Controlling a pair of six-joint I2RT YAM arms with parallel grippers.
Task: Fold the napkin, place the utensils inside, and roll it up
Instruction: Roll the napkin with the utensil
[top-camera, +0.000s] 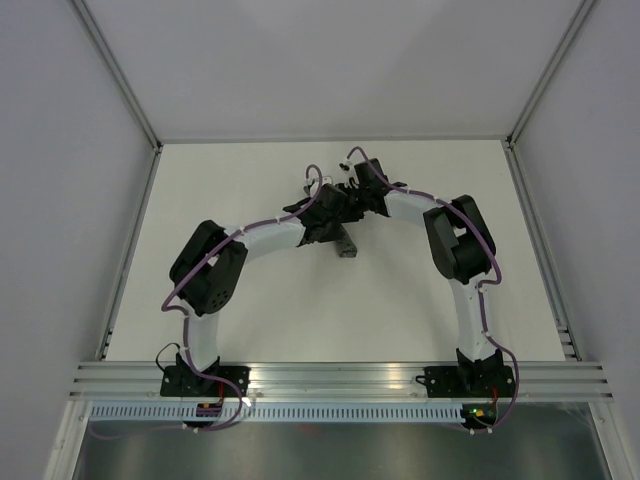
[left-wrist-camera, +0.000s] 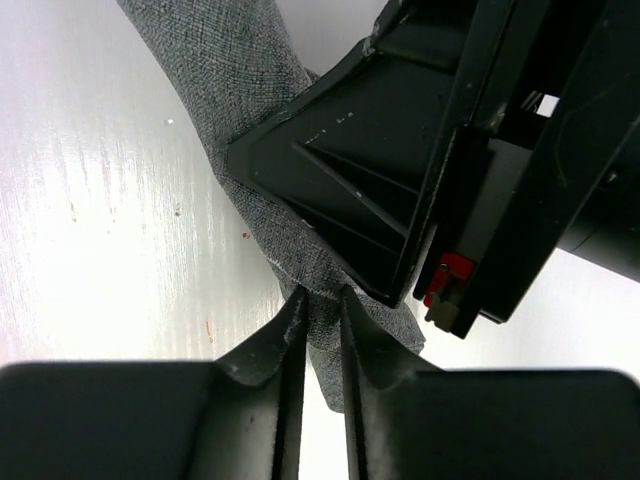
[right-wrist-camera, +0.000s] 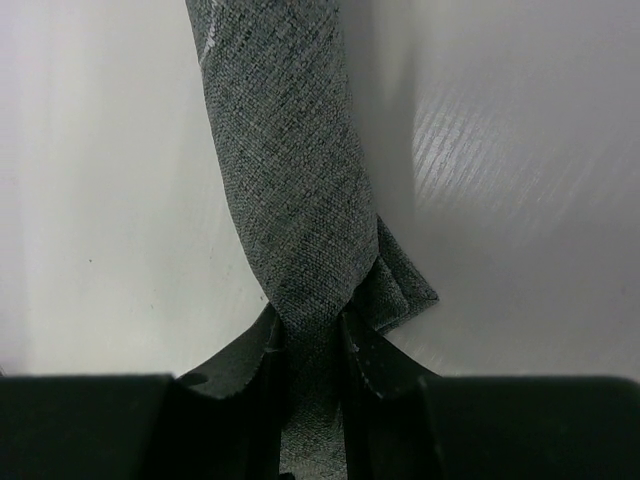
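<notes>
The napkin (left-wrist-camera: 240, 70) is a dark grey roll lying on the white table. In the left wrist view my left gripper (left-wrist-camera: 322, 295) is shut on one end of the roll, with cloth pinched between its fingertips. One black finger (left-wrist-camera: 340, 190) of the right gripper lies over the roll just beyond. In the right wrist view the napkin (right-wrist-camera: 285, 150) runs away from my right gripper (right-wrist-camera: 310, 320), which is shut on it, and a folded corner sticks out to the right. From above, both grippers meet mid-table and only a grey end of the napkin (top-camera: 346, 247) shows. The utensils are hidden.
The white table (top-camera: 300, 320) is walled by white panels at the back and both sides. An aluminium rail (top-camera: 340, 375) with the arm bases runs along the near edge. Purple cables loop over both arms.
</notes>
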